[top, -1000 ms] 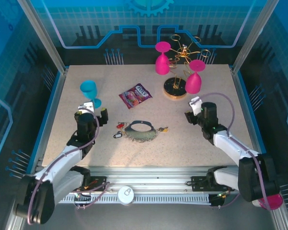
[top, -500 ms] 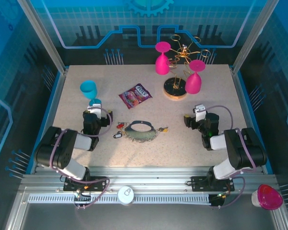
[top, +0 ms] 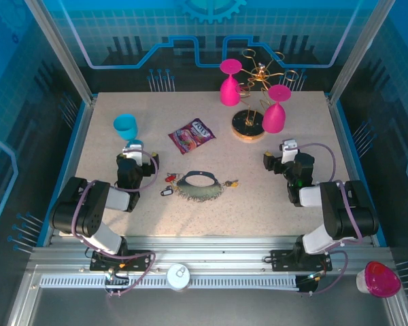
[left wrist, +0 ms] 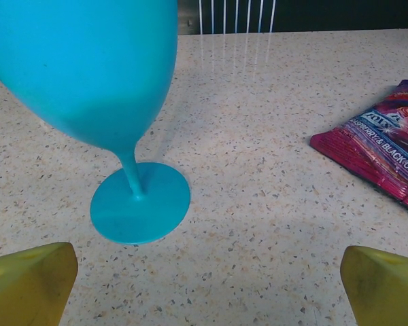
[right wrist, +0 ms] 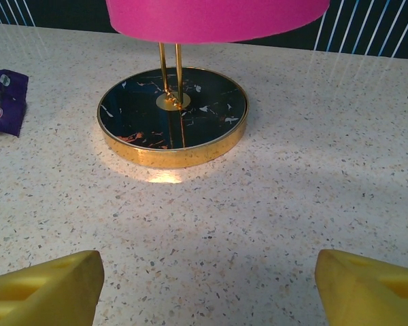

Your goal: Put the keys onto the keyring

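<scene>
Since a second ago both arms have folded down low. My left gripper (left wrist: 204,285) gapes wide and empty before the blue glass (left wrist: 140,202), and my right gripper (right wrist: 204,285) is spread open, holding nothing, facing the rack base (right wrist: 172,115). The keyring (top: 200,184) and keys (top: 170,179) lie unmoved mid-desk (top: 272,217), toward the near edge.

keys (top: 170,179) too small to count; snack packet (left wrist: 387,163) cut by right edge
</scene>
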`<state>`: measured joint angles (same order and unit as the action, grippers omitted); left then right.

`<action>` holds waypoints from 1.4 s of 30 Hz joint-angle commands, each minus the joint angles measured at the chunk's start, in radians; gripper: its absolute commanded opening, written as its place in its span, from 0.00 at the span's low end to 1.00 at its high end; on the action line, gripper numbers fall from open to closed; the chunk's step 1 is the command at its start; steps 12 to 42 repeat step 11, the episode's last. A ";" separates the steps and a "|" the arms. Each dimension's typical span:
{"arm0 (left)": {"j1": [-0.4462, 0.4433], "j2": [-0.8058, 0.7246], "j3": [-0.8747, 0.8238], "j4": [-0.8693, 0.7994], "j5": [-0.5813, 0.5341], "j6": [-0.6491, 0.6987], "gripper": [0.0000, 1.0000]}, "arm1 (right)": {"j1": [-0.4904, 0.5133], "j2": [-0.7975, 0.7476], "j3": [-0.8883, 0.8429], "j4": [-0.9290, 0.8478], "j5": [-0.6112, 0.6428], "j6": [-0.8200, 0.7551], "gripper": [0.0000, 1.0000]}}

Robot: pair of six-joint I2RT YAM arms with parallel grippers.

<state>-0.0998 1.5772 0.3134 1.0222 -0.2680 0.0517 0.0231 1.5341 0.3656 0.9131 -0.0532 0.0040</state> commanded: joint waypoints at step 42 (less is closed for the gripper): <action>0.068 -0.020 0.065 -0.082 0.096 -0.052 0.99 | -0.012 0.004 0.012 0.008 0.016 0.016 0.92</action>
